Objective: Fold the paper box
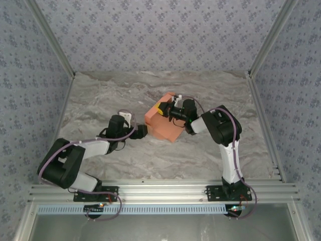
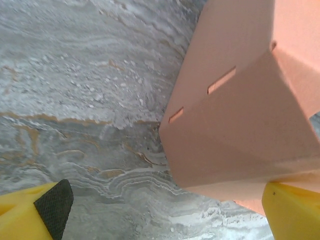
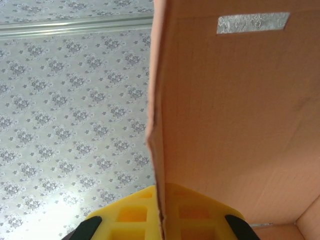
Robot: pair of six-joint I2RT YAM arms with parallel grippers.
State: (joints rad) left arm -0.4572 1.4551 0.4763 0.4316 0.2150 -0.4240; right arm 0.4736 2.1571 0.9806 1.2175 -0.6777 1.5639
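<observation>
1. From above, we see the paper box (image 1: pixel 163 125) lying on the marble-patterned table (image 1: pixel 100 108) as a partly raised salmon shell, not a flat sheet. The right gripper (image 1: pixel 161 109) sits at the box's far upper edge. The left gripper (image 1: pixel 144 131) is just beside its near left corner. We judge the fold to be roughly midway: panels are creased up, but the box is not closed.
2. From the left wrist, the paper box (image 2: pixel 240 115) is matte, slightly grainy thin card with a crisp fold line and two narrow slots (image 2: pixel 221 80), both empty. The left gripper (image 2: pixel 160 210) is spread wide and holds nothing. One yellow finger, with a black textured pad (image 2: pixel 55 202), is well apart from the box. The other lies right at the box's lower edge, and we cannot tell whether it touches.
3. From the right wrist, the right gripper (image 3: pixel 162 222) is clamped onto one upright wall of the paper box (image 3: pixel 235 125), which we see edge-on between the yellow fingers. A slot (image 3: pixel 252 22) high in that wall is also empty. In our judgement, what remains is to bring the walls together and seat tabs in the slots.
</observation>
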